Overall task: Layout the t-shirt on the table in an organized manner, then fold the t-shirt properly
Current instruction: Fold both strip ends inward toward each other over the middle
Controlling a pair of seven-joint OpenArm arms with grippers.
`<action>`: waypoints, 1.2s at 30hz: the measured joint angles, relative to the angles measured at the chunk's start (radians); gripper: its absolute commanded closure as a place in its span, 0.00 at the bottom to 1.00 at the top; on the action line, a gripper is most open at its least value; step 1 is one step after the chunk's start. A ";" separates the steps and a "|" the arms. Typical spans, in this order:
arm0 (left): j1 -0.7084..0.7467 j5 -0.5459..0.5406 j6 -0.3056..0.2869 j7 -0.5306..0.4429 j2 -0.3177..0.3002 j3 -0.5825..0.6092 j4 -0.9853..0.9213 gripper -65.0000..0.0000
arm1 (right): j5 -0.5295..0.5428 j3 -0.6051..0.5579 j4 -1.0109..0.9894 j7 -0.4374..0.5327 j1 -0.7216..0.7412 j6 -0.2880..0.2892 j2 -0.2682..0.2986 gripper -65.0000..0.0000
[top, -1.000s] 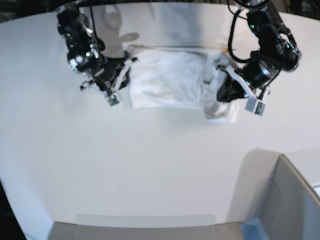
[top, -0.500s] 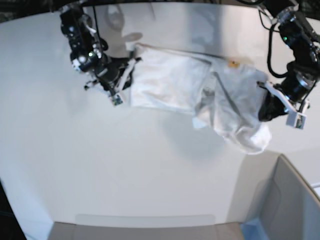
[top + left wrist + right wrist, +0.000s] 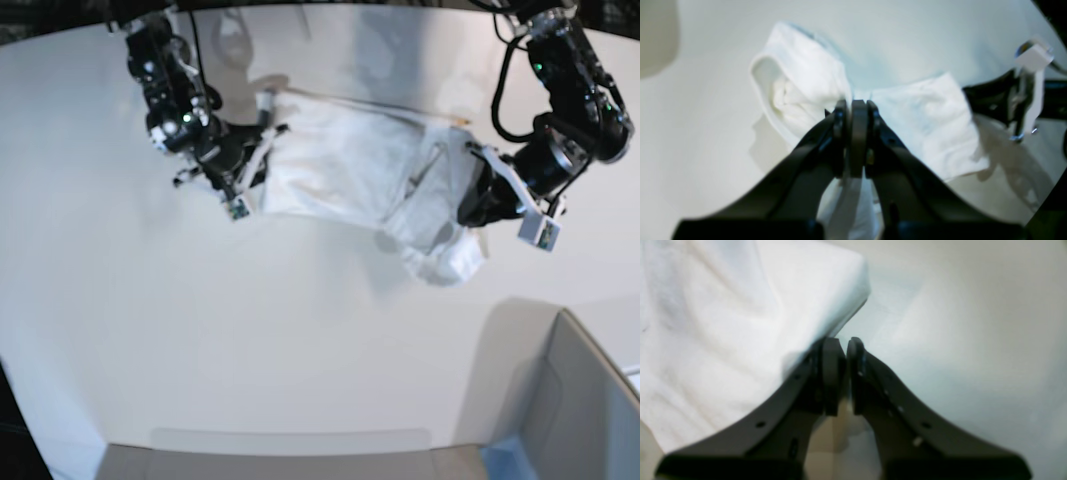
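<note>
- clearly laying out: the t-shirt (image 3: 350, 165) is held up off the table (image 3: 250, 340), stretched between the grippers.
- left gripper (image 3: 853, 113) pinches cloth; right gripper (image 3: 840, 350) pinches its edge.
- next: bring the left gripper's end in toward the right gripper.

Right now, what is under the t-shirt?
Only the white table shows around and beneath the t-shirt. The left gripper and right gripper are shut on its edges. Anything under the raised cloth is covered.
</note>
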 measured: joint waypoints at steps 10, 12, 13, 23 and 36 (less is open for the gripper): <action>0.001 0.001 0.000 0.002 0.098 0.116 0.000 1.00 | -0.004 0.000 0.000 0.000 -0.002 -0.001 -0.012 0.90; 0.000 -0.004 0.000 0.003 0.120 0.161 0.000 1.00 | -0.003 0.000 -0.001 -0.001 -0.002 -0.001 -0.012 0.90; -0.001 -0.003 0.000 -0.001 0.140 0.167 0.000 1.00 | -0.003 0.000 -0.002 -0.001 -0.002 -0.001 -0.012 0.90; 0.006 0.032 0.000 0.000 0.202 0.280 0.000 1.00 | -0.003 0.002 -0.035 0.018 0.012 -0.001 -0.041 0.90; 0.023 0.367 0.000 -0.001 0.208 0.503 -0.029 0.86 | 0.000 0.002 -0.032 0.022 0.009 -0.001 -0.042 0.90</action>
